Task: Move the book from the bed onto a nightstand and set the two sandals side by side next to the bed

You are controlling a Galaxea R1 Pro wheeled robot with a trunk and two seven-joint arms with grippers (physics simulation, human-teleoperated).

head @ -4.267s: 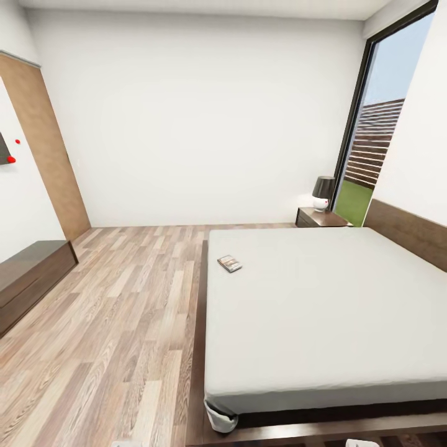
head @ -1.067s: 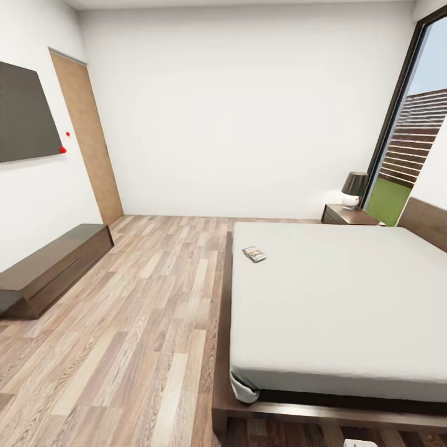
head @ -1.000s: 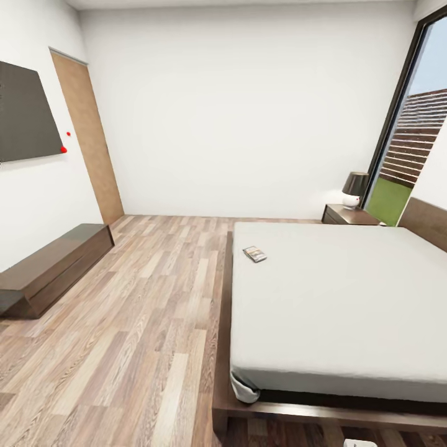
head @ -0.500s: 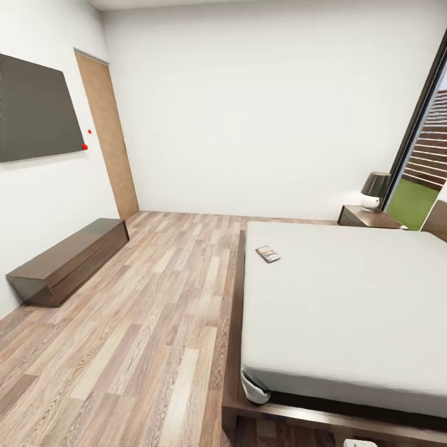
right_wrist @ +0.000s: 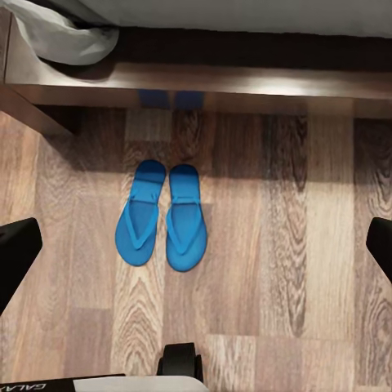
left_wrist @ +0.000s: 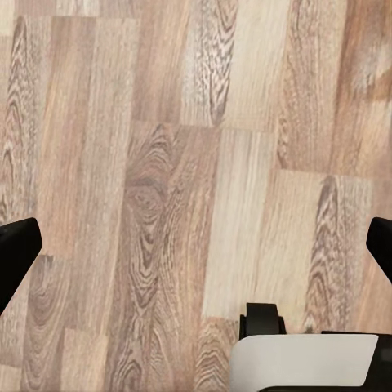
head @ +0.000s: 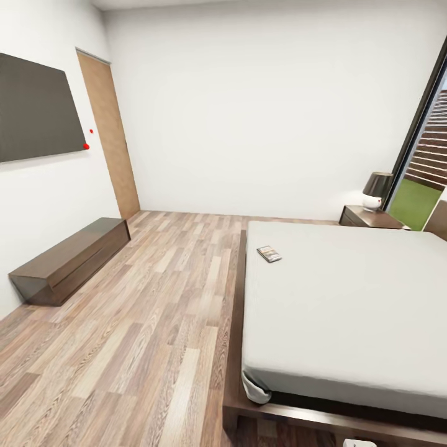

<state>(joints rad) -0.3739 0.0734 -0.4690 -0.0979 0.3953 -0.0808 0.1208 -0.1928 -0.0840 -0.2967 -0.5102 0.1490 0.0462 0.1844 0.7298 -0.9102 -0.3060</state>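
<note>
1. Bench (head: 71, 257): a long low dark piece stands against the left wall under a dark wall panel (head: 34, 108), well apart from the task's things.
2. Left gripper (left_wrist: 196, 253): its dark fingertips sit at opposite edges of the left wrist view, spread wide with nothing between them, over bare plank floor (left_wrist: 163, 163).
3. Book (head: 269, 253): it lies flat on the pale mattress of the bed (head: 347, 298), near the edge facing the open floor, so this half of the task looks not yet done.
4. Nightstand (head: 366, 217): it stands at the far corner beside the bed's head, carrying a dark-shaded lamp (head: 376, 189); it is well apart from the book.
5. Sandals (right_wrist: 162, 214): in the right wrist view the blue pair lies side by side, nearly touching, on the floor just beside the bed's dark frame (right_wrist: 204, 82). That half appears finished.
6. Right gripper (right_wrist: 196, 253): its fingertips are likewise spread wide and hold nothing.
</note>
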